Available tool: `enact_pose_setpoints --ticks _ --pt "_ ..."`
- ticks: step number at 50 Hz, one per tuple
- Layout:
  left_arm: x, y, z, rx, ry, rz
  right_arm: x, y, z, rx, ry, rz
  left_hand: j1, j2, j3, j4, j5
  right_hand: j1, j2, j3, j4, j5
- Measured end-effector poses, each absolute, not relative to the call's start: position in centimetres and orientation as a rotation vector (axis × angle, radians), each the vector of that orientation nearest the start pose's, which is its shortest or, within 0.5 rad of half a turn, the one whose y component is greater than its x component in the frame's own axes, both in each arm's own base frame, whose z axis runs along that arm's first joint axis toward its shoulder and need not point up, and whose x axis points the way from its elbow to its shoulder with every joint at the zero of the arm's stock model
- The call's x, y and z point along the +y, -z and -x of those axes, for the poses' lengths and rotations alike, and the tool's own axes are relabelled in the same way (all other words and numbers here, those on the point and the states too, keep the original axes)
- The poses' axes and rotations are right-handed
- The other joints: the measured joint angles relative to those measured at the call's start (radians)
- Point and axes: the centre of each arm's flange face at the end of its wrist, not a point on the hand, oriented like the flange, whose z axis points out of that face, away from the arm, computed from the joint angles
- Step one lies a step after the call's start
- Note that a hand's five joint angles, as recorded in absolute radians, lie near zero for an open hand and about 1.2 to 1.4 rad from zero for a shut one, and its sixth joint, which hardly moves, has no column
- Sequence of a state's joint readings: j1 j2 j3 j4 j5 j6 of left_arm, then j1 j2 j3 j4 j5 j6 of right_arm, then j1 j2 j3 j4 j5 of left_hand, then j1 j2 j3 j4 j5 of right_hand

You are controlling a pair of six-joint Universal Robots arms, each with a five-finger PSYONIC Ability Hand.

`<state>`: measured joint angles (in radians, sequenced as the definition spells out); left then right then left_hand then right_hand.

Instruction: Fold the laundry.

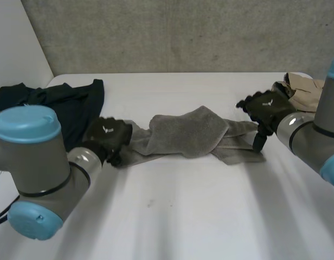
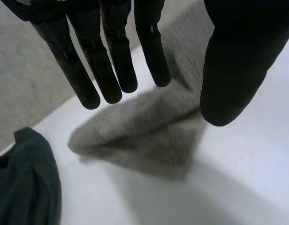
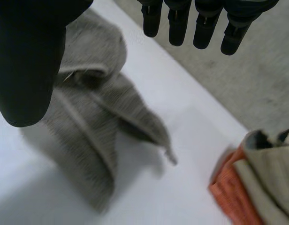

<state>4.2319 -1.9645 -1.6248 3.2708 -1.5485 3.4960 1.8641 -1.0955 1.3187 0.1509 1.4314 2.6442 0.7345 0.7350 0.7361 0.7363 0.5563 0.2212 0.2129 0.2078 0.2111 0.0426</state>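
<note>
Twice hovering straight-fingered, gripping nothing, over the grey towel (image 1: pixel 183 132) lying bunched on the table (image 1: pixel 183 216): left hand (image 1: pixel 106 138) above one corner, right hand (image 1: pixel 267 108) above the opposite end, probably readying to stretch it.

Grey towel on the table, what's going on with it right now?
A robot's two arms are at the grey towel, which lies bunched across the white table, not yet folded. The left hand is at its left end, the right hand at its right end, both open, gripping nothing. A dark garment and a beige pile sit off to the sides.
</note>
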Motion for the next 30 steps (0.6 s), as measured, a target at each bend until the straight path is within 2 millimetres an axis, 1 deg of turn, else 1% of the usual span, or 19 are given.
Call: enact_pose_setpoints --ticks 4,9,17,24,30 --pt "-25.1 -15.7 27.8 2.378 1.818 -1.136 -31.4 -19.3 -24.6 2.352 1.731 1.124 -0.081 -0.079 -0.080 -0.084 -0.077 0.000 0.000 0.000 0.000 0.000" --pt "-26.7 -13.7 28.4 2.380 1.773 -1.159 -31.3 -17.9 -25.0 2.347 1.715 1.135 -0.147 -0.150 -0.153 -0.157 -0.158 0.000 0.000 0.000 0.000 0.000" --pt "-29.4 -11.8 28.8 2.395 1.757 -1.128 -31.2 -16.8 -25.1 2.342 1.717 1.140 -0.149 -0.153 -0.154 -0.161 -0.161 0.000 0.000 0.000 0.000 0.000" --pt "-30.9 -11.6 29.2 2.385 1.786 -1.112 -31.0 -16.4 -25.1 2.345 1.711 1.143 -0.149 -0.153 -0.154 -0.161 -0.160 0.000 0.000 0.000 0.000 0.000" --pt "-31.6 -11.4 29.7 2.379 1.810 -1.123 -31.0 -16.1 -25.1 2.347 1.704 1.145 -0.142 -0.146 -0.149 -0.154 -0.144 0.000 0.000 0.000 0.000 0.000"
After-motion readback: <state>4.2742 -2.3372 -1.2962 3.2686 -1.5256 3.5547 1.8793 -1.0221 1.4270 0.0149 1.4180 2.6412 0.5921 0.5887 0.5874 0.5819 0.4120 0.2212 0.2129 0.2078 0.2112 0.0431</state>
